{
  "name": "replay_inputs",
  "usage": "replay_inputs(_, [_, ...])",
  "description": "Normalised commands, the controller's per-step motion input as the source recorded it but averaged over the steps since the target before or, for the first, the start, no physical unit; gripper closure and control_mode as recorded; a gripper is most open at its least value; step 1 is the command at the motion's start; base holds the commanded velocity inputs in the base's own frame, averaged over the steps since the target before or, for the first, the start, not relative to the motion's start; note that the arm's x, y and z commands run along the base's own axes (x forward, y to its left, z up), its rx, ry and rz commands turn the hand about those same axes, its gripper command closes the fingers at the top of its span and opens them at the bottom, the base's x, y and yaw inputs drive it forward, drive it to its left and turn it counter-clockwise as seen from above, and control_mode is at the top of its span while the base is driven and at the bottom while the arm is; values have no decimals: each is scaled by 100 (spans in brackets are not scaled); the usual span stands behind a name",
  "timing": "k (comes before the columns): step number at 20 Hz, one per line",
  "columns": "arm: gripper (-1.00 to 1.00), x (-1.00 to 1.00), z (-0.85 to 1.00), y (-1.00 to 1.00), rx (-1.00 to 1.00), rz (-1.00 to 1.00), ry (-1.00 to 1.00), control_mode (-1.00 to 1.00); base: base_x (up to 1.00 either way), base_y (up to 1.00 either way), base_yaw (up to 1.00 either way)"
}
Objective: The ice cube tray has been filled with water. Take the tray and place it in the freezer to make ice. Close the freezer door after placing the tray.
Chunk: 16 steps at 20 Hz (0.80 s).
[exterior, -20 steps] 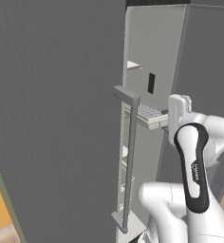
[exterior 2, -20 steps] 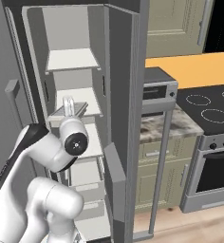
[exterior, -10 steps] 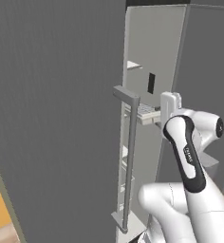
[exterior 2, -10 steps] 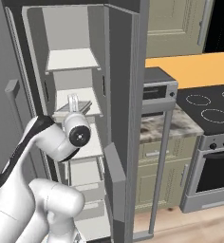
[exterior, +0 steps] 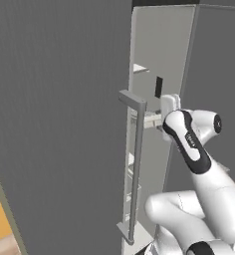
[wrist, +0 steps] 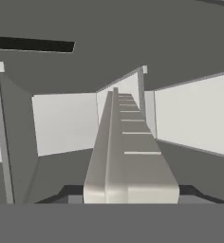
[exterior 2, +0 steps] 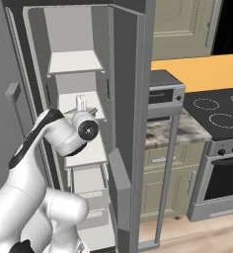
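Note:
The ice cube tray runs away from the hand as a long whitish bar with faint cell lines; its water cannot be made out. My gripper is shut on its near end. In the left base view the gripper holds the tray level, pointing into the freezer behind the bar handle of the closed wider door. From the right, the gripper is inside the compartment, just above the middle white shelf.
The wider grey door stands left of the compartment, with its handle close to my arm. Clear drawers sit below the shelves. A counter with a mottled top and a stove lie further right.
The arm has pushed forward and the tray has gone deeper into the freezer, so less of it shows beside the door handle. The door has not moved.

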Motion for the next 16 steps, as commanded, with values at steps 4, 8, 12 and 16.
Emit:
replay_inputs(4, [100,35,-15,0,0,5,8,-100,0,0,0])
replay_inputs(8, [100,36,-21,0,0,7,4,-100,0,0,0])
replay_inputs(12, [100,35,-36,1,0,10,-1,-100,0,0,0])
replay_inputs(16, [100,34,-43,4,-1,10,-11,-100,0,0,0])
